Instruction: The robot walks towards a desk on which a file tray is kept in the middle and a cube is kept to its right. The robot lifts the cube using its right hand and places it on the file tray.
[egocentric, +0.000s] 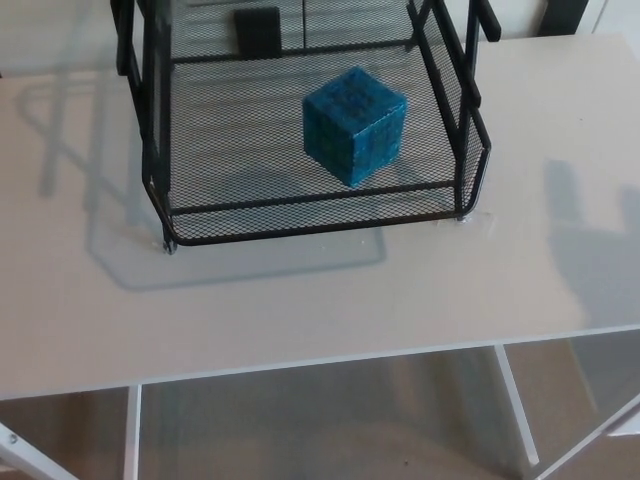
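A blue cube (355, 124) rests inside the black wire-mesh file tray (200, 222), on its bottom shelf toward the right side. The tray stands in the middle of a pale desk (300, 300). Neither of my hands shows in the head view. A soft shadow lies on the desk at the right (590, 240).
The desk's front edge (320, 362) runs across the lower part of the picture, with white frame legs (515, 405) and the floor below. A small black object (258, 30) sits behind the tray's mesh at the top.
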